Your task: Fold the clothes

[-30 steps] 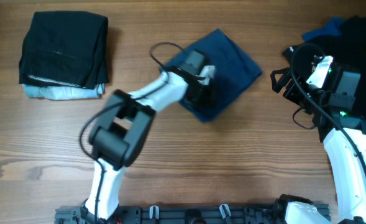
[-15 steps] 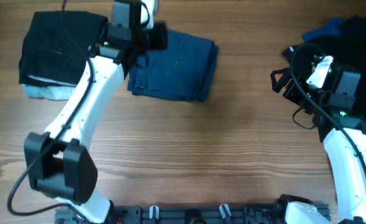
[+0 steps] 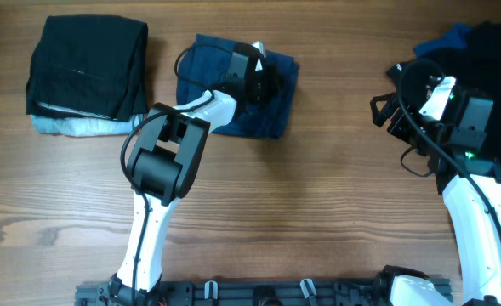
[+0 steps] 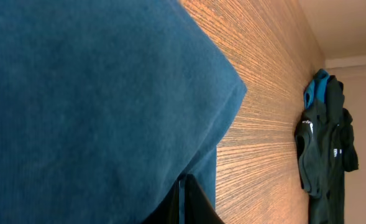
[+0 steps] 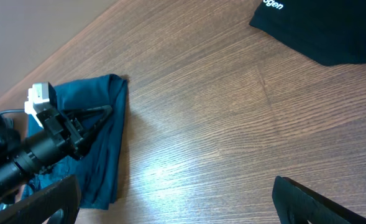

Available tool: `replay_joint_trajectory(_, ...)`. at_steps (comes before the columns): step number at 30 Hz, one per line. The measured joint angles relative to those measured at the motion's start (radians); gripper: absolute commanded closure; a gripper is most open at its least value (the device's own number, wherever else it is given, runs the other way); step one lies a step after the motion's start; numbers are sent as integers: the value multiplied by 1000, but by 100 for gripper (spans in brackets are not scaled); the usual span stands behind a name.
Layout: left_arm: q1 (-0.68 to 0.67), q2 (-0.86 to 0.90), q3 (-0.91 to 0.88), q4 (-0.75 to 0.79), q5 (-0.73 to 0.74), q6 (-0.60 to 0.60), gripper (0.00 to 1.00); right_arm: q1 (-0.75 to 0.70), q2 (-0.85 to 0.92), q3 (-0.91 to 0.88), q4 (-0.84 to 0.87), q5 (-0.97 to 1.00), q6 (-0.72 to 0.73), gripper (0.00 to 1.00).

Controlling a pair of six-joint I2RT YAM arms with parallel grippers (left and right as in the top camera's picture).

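Your wooden counter (image 3: 318, 212) carries a loose dark pile (image 3: 488, 51) at the top right and a folded black-over-pale-blue stack (image 3: 84, 72) at the top left. The folded navy shorts (image 3: 201, 64) lie just beside that stack. Your left end effector (image 3: 267, 75) rests on the shorts with its fingers together. Your right end effector (image 3: 384, 110) hangs with its fingers spread apart beside the pile.

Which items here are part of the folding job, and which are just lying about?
Job: navy shorts under the left tool; folded black-and-pale-blue stack; unfolded black and blue pile.
Not part of it: wooden table; black rail at its near edge.
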Motion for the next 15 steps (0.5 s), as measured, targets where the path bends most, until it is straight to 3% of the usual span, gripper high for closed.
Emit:
replay_joint_trajectory(2, 5, 6, 2, 19, 43, -6, 96, 0, 0, 0, 0, 0, 0, 1)
replay_joint_trajectory(7, 17, 0, -14, 249, 240, -28, 96, 0, 0, 0, 0, 0, 0, 1)
replay_joint_trajectory(13, 139, -239, -11, 278, 239, -35, 96, 0, 0, 0, 0, 0, 0, 0)
replay_joint_trajectory(15, 212, -267, 0, 185, 192, -32, 96, 0, 0, 0, 0, 0, 0, 1)
